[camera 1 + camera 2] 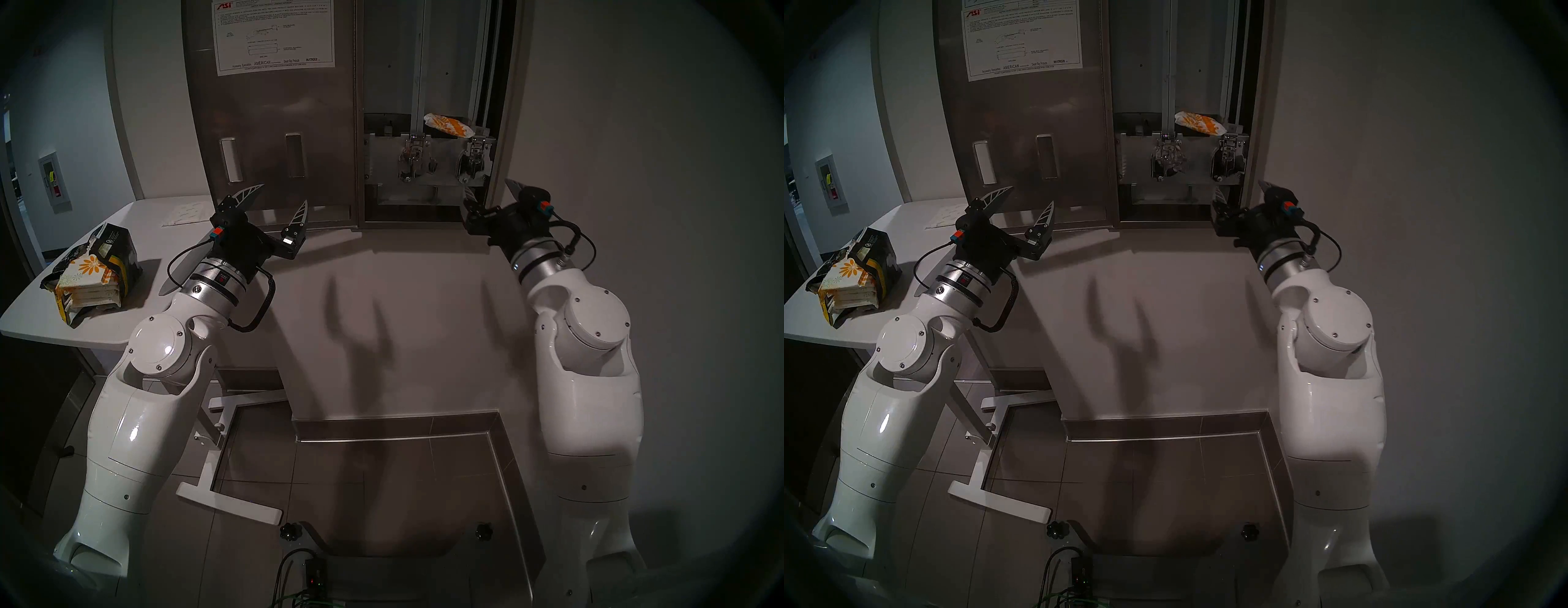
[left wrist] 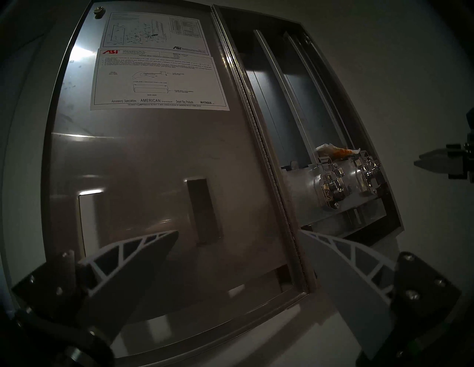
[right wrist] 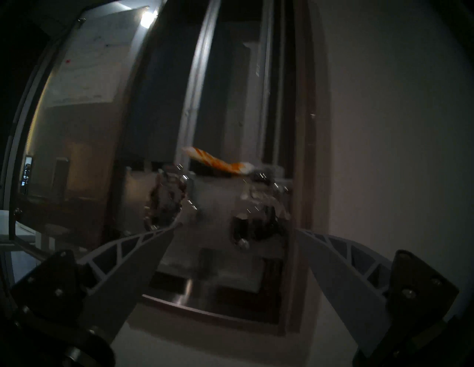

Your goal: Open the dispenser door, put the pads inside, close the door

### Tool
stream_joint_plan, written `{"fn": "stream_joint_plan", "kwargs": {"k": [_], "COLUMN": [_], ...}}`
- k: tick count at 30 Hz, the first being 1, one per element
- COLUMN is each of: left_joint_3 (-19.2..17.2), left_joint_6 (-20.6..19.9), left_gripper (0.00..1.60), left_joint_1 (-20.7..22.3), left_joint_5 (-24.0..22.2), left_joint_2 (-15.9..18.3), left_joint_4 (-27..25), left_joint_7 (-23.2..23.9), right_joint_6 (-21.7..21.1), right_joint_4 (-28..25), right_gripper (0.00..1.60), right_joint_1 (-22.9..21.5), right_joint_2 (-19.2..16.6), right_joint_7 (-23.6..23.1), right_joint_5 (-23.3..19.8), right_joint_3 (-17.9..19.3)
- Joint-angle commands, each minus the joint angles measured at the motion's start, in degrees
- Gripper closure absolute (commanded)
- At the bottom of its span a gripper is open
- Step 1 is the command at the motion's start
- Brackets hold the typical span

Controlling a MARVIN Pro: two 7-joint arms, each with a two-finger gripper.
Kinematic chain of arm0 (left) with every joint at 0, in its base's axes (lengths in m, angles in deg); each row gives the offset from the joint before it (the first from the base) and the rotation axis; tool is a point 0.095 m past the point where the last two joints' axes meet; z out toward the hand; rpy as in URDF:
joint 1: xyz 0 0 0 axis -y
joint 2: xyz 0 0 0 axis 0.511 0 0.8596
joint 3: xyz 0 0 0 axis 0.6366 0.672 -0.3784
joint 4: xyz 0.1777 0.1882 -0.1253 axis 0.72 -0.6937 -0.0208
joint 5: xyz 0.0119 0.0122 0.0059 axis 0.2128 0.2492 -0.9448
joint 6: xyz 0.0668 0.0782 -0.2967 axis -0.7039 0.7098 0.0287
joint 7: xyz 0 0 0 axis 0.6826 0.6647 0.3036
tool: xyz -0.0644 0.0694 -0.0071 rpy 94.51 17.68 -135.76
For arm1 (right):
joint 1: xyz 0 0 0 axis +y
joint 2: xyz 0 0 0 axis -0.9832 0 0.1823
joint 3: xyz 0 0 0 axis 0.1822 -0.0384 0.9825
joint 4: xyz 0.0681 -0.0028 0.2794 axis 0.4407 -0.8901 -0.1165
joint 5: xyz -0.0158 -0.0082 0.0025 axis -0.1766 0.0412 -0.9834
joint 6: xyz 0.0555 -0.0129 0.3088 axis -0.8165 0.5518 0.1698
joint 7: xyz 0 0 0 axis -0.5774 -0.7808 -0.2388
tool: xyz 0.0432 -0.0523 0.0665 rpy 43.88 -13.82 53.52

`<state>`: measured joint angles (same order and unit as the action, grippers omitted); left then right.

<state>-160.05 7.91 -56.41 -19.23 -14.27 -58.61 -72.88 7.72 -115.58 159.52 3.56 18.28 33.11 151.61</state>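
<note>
Meanwhile both the left gripper and the right gripper hang spread and empty, a soft, light pad lying just above the right one inside the dispenser, best pinched mid-body.

A white rounded-corner table stands at the left. On its near part lies a torn black-and-yellow bag, daisy-printed white packets spilling out; a flat white sheet lies at its far side.
</note>
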Motion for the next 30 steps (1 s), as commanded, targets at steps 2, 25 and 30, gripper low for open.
{"fn": "stream_joint_plan", "kwargs": {"k": [2,25,30], "left_joint_3": [-0.1,0.1,0.1], "left_joint_6": [0.4,0.7,0.7], "left_gripper": [0.00,0.00,0.00], "left_joint_1": [0.5,0.5,0.5], "left_joint_5": [-0.5,-1.0,-1.1], "left_joint_2": [-0.1,0.4,0.5], "left_joint_4": [-0.7,-0.7,-0.7], "left_joint_7": [0.2,0.1,0.0], "right_joint_6": [-0.7,-0.8,-0.6], "right_joint_4": [-7.8,-11.0,-10.9], "right_gripper": [0.00,0.00,0.00], "right_joint_1": [5.0,10.0,10.0], "right_joint_2": [0.5,-2.1,-2.1], "right_joint_7": [7.1,5.1,4.8], "right_joint_5": [6.8,2.7,2.5], "right_joint_3": [-2.7,9.5,9.6]}}
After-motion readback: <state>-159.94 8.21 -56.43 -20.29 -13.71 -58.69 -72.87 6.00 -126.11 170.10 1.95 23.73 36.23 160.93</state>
